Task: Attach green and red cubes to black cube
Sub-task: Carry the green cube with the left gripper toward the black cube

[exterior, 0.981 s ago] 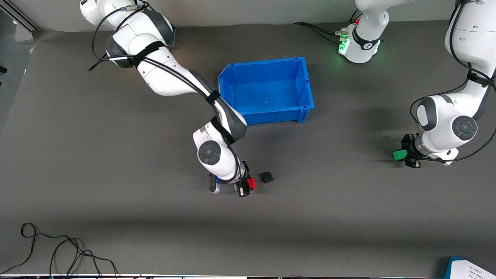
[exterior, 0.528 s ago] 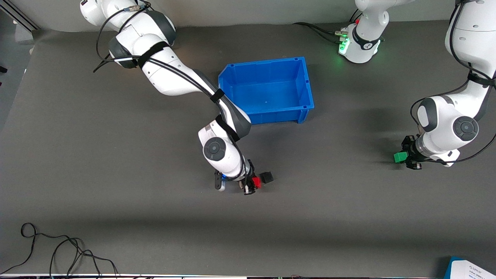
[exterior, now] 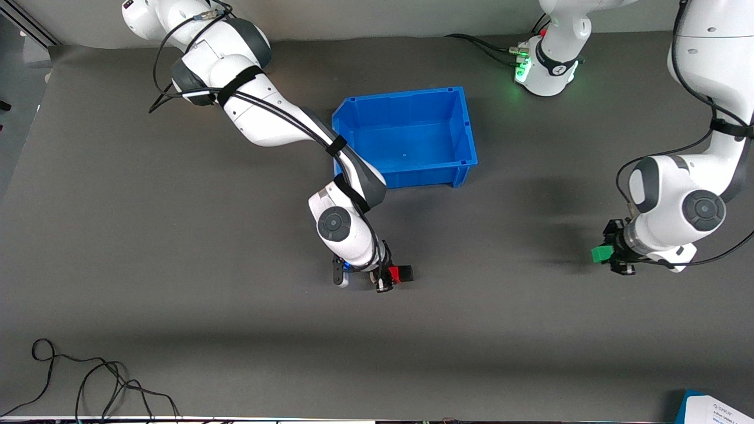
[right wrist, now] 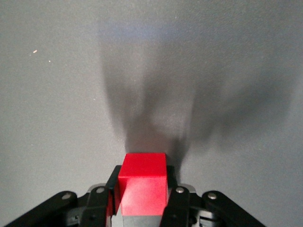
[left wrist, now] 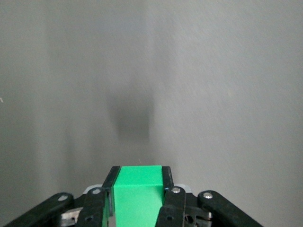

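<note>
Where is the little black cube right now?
In the front view, the black cube sits on the grey mat, nearer the camera than the blue bin, pressed against the red cube.

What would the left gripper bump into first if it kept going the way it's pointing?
Probably just the grey mat. The left gripper, fingers shut on the green cube, points at bare mat in its wrist view, with only a shadow ahead. The black cube sits well off toward the right arm's end.
</note>
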Tool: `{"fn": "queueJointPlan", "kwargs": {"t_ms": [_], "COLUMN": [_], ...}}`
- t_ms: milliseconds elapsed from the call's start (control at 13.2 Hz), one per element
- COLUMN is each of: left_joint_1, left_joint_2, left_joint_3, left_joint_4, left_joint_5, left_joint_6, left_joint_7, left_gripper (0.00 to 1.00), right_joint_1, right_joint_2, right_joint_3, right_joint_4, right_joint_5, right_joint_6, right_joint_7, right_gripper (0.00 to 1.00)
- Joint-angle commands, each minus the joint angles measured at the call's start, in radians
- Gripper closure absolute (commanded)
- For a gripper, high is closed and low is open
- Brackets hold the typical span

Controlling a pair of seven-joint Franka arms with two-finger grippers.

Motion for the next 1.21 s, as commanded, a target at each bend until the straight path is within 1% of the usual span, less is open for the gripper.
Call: {"fn": "queueJointPlan", "kwargs": {"t_ms": [0, 151, 302, 453, 906, 1132], "left_joint_1": [-0.084, -0.139, -0.187, -0.241, -0.368, -0.425], "left_joint_2": [-0.001, 0.007, 0.016, 0.034, 0.145, 0.182], "left_joint_3": [0.009, 0.009, 0.009, 0.009, 0.009, 0.009], "left_joint_4": [0.039, 0.071, 0.092, 0.127, 0.287, 0.324], "left_joint_5": [0.000, 0.000, -0.003, -0.042, -0.059, -0.059], "left_joint_6": [-0.028, -0.028, -0.025, -0.027, -0.028, -0.022], "left_joint_7": [-0.093, -0.148, -0.180, -0.208, -0.322, -0.363], "left_gripper": [1.00, 1.00, 1.00, 1.00, 1.00, 1.00], "right_joint_1": [0.010, 0.012, 0.010, 0.010, 0.021, 0.021], "right_joint_2": [0.028, 0.024, 0.024, 0.025, 0.028, 0.024], "right_joint_3": [-0.002, 0.001, 0.017, 0.017, 0.022, 0.027], "right_joint_4": [0.048, 0.050, 0.067, 0.068, 0.070, 0.071], "right_joint_5": [0.001, 0.001, 0.001, 0.001, 0.001, 0.002], "right_joint_6": [0.016, 0.013, 0.014, 0.016, 0.019, 0.019], "right_joint_7": [0.040, 0.051, 0.076, 0.104, 0.126, 0.136], "right_gripper": [0.80, 0.80, 0.80, 0.80, 0.80, 0.79]}}
